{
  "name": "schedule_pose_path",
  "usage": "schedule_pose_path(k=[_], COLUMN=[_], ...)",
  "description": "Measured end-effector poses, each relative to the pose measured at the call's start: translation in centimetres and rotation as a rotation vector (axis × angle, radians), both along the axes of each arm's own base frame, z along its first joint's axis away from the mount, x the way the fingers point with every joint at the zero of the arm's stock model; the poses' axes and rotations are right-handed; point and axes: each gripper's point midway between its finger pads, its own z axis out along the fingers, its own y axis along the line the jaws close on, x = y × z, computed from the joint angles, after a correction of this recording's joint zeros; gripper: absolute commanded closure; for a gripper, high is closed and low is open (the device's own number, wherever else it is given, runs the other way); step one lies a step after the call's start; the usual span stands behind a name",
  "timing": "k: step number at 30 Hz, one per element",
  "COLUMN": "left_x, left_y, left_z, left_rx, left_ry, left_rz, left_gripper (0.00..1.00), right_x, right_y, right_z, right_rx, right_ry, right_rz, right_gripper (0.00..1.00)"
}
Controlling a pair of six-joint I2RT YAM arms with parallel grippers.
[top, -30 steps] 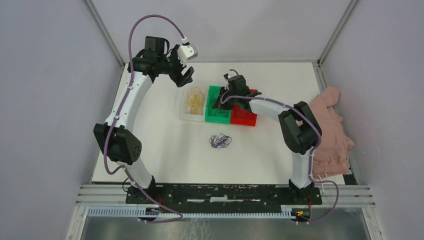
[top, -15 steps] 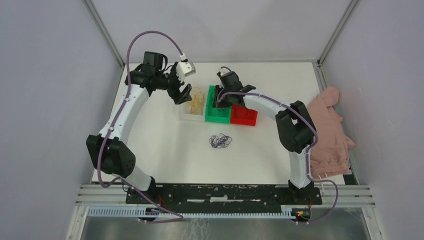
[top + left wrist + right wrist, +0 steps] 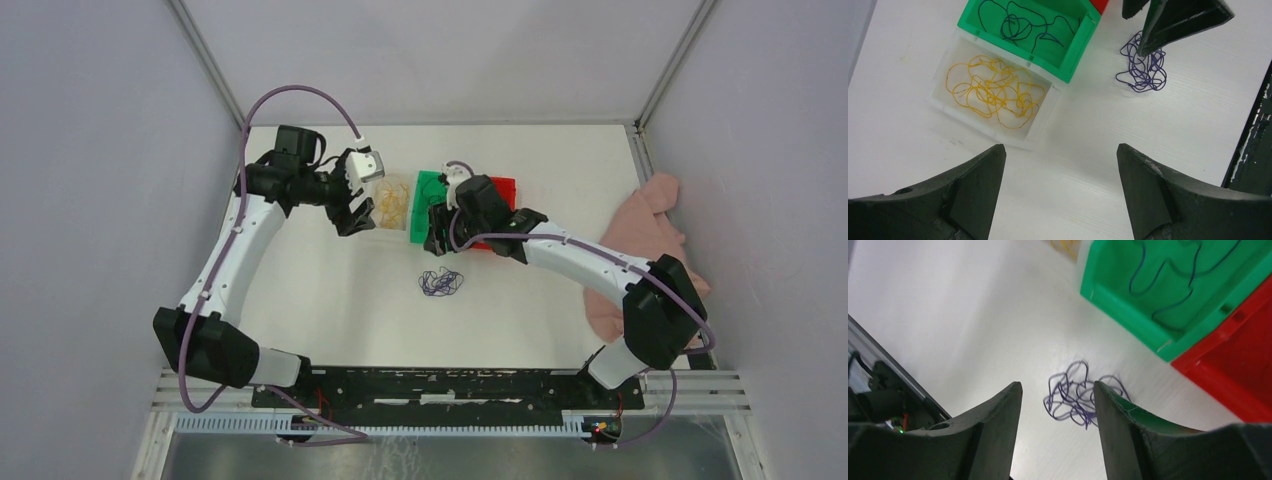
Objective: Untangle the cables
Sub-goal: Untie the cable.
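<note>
The purple cable (image 3: 441, 283) lies in a loose, roundish clump mid-worktop, just toward the near edge from the green bin (image 3: 1079, 47). The right gripper (image 3: 1055, 387) hangs just on its far side, fingers apart and empty, plainly the nearer one. The left gripper (image 3: 1060, 150), also spread wide, hovers farther off, by the clear bin (image 3: 1043, 120) of yellow cable (image 3: 993, 92).

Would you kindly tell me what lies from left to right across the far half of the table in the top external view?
In order: clear bin holding the yellow cable → green bin → red bin → pink cloth.
</note>
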Motion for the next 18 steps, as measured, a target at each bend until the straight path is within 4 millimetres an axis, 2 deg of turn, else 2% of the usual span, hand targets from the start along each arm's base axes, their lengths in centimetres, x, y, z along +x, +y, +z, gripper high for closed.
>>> schedule_pose_path(k=[4, 7, 11, 18], left_x=[-0.9, -1.4, -2.0, -2.2], left_y=[0.2, 0.3, 0.4, 0.4], left_z=[0.6, 1.0, 1.1, 1.1], left_rx=[0.0, 0.003, 0.004, 0.002], left_ry=[-0.011, -0.022, -0.026, -0.023], left_rz=[-0.01, -0.018, -0.023, -0.025], left_gripper=[0.11, 0.11, 0.11, 0.11], right_x=[-3.1, -4.2, -4.4, -3.6], right_y=[-1.1, -1.7, -2.0, -0.6], right_z=[-5.9, -8.7, -9.9, -11.8], right_rx=[-0.104, -0.176, -0.227, -0.25], right_ry=[0.114, 0.138, 0.096, 0.039], right_rz=[0.075, 0.145, 0.243, 0.372], right_gripper=[0.43, 0.41, 0.41, 0.41])
